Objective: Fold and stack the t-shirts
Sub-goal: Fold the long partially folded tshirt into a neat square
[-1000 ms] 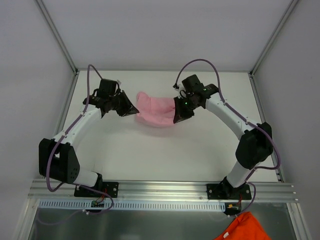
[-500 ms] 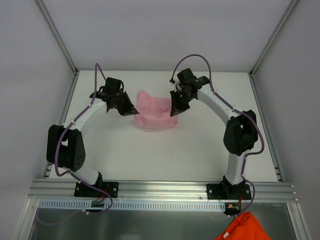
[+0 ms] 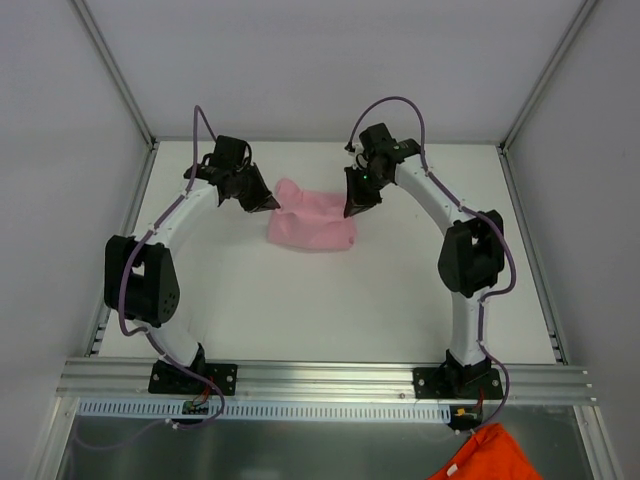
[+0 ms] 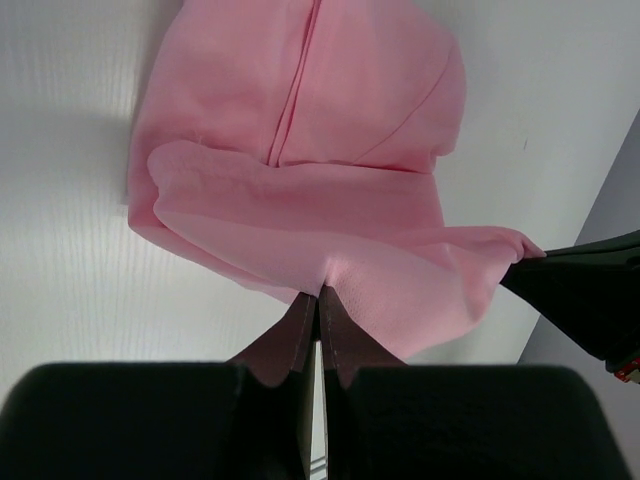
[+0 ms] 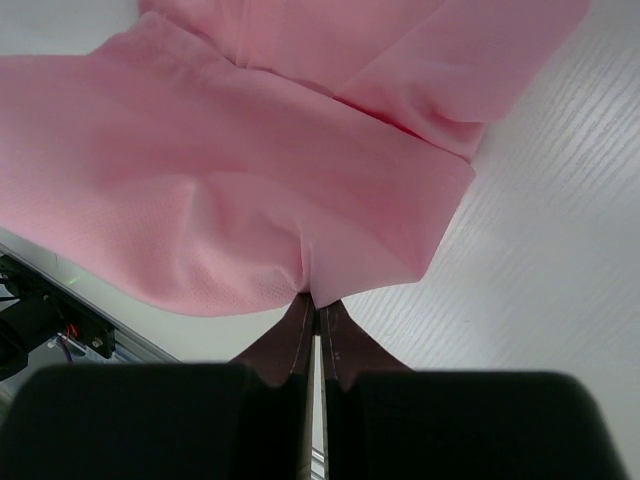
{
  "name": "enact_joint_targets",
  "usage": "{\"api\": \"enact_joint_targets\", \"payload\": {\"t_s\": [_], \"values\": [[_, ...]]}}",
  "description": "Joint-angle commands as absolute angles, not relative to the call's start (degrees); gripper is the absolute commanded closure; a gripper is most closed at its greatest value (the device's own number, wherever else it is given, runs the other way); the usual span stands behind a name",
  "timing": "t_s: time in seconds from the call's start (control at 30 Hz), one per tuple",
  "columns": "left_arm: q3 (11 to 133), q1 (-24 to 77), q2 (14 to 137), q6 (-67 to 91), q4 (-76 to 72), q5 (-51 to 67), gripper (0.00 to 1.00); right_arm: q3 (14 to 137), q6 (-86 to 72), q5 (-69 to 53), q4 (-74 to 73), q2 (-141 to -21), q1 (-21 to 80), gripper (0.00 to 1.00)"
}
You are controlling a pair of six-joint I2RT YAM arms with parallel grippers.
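Item: one light pink t-shirt [image 3: 312,225], plain, of thin fabric, no print showing. Location: on the far-centre part of the white table [image 3: 300,310], between the two arms and well apart from the metal rail [image 3: 320,378] at the near edge. Form: gathered and doubled into a roughly rectangular bundle, wider than it is deep. Long axis: left to right across the table, running from one gripper to the other, the right end lying slightly nearer the arm bases. Collar, hem and sleeves cannot be told apart. In the left wrist view a straight fold or seam line runs away from the fingers, across the long axis. Left gripper [image 3: 268,203]: jaws pressed together on a small tuck of the pink fabric at the bundle's left end. Right gripper [image 3: 352,208]: jaws likewise pinched tight on a tuck of the fabric at the right end. Both grippers lean inward and down toward the shirt, and the cloth spreads away from each pinch onto the table. Also present: an orange cloth [image 3: 487,455], off the table below the rail at the lower right, partly cut off by the edge of the top view.
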State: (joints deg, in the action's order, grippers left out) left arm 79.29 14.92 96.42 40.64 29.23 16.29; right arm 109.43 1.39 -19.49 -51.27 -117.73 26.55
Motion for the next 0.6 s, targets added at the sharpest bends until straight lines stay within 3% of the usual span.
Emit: {"api": "enact_joint_targets", "payload": {"t_s": [0.0,0.57], "values": [[84.6,14.2,99.0,38.6,30.2,15.9,1.0,112.1,2.2,-18.8,-52.6,-117.9,25.8,0.99],[93.4,12.9,109.9,38.1,30.0,14.6,1.0,114.6,1.1,-14.8,-46.1,-122.8,24.0,0.99]]}}
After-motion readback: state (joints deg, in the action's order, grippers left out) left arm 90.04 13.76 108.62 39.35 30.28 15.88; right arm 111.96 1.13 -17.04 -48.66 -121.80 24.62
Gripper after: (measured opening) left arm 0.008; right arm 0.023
